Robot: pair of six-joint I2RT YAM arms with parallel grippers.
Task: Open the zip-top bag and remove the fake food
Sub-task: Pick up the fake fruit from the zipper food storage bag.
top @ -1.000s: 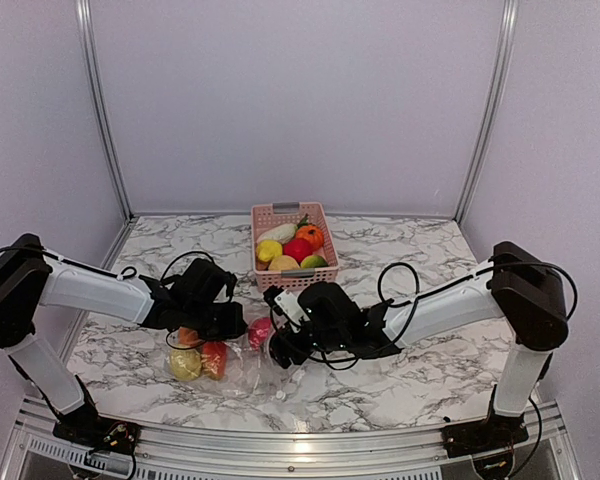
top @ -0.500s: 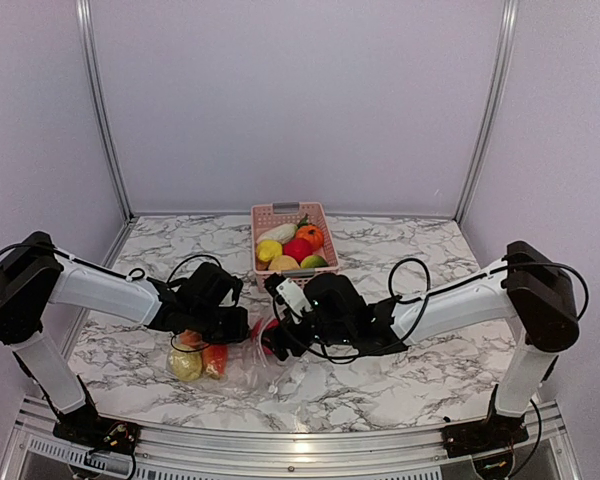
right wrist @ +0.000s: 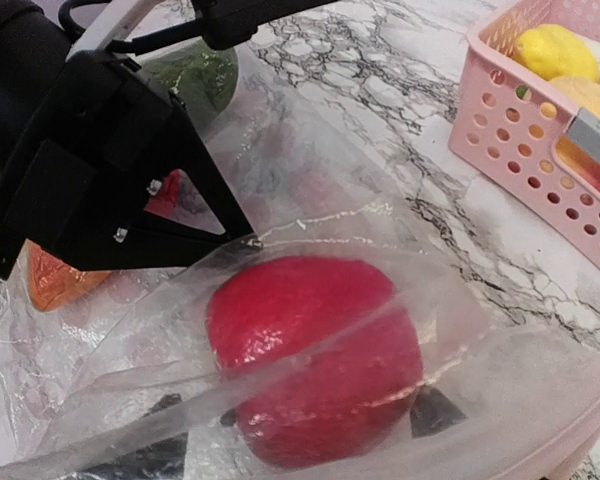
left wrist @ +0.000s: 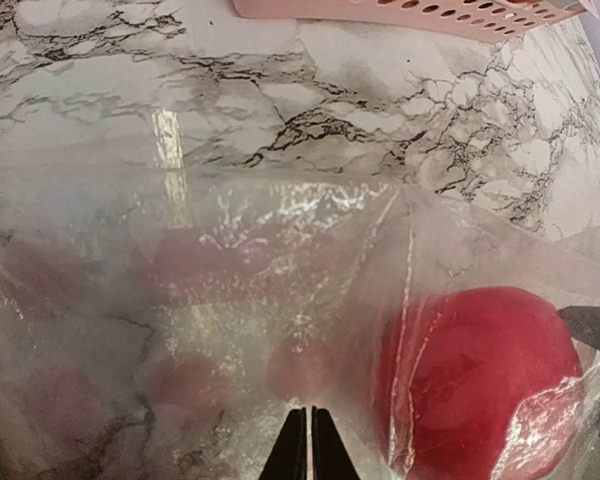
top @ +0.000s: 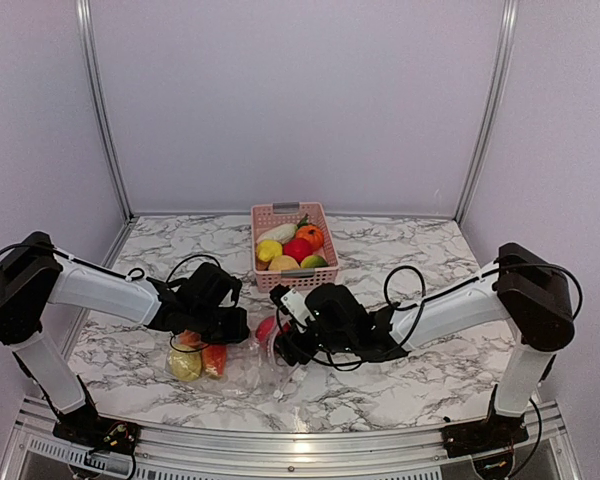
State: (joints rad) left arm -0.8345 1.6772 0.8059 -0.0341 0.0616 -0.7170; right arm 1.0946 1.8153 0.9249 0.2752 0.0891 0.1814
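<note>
The zip-top bag [top: 242,362] lies crumpled on the marble at the front, its mouth facing right. My left gripper [top: 230,322] is shut, pinching the upper film [left wrist: 308,440] and holding it up. A red fruit [right wrist: 315,355] of the fake food sits just inside the mouth [top: 266,328]. My right gripper [right wrist: 295,405] reaches into the mouth, open, with one dark fingertip [right wrist: 435,410] on each side of the fruit; the film blurs any contact. Deeper in the bag lie a yellow-green piece [top: 184,365] and an orange-red one [top: 213,360].
The pink basket [top: 276,213] stands behind the bag at the table's middle, holding several plastic fruits and vegetables; its slotted wall [right wrist: 525,150] is close on the right. Cables loop over both forearms.
My right gripper rose, then came back down to the bag mouth and narrowed around the red fruit. The left gripper barely moved and kept hold of the film.
</note>
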